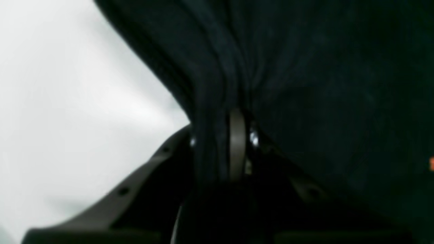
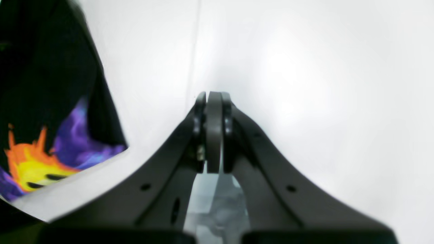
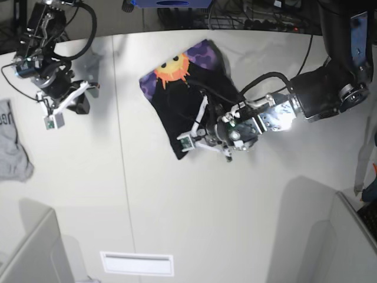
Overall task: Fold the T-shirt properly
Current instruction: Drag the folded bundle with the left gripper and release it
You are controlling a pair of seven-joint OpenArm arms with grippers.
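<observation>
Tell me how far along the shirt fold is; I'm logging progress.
Partly done: the T-shirt lies as a compact, roughly rectangular bundle on the white table, sun print showing at one end. In hand: the left gripper is shut on bunched black cloth. The right gripper is shut, empty, away from it. Left: laying that pinched cloth down and tidying edges.

White table [image 3: 235, 212] lies open near and centre; the T-shirt [image 3: 182, 100] fills the far middle, a grey garment [image 3: 12, 147] the left edge.
</observation>
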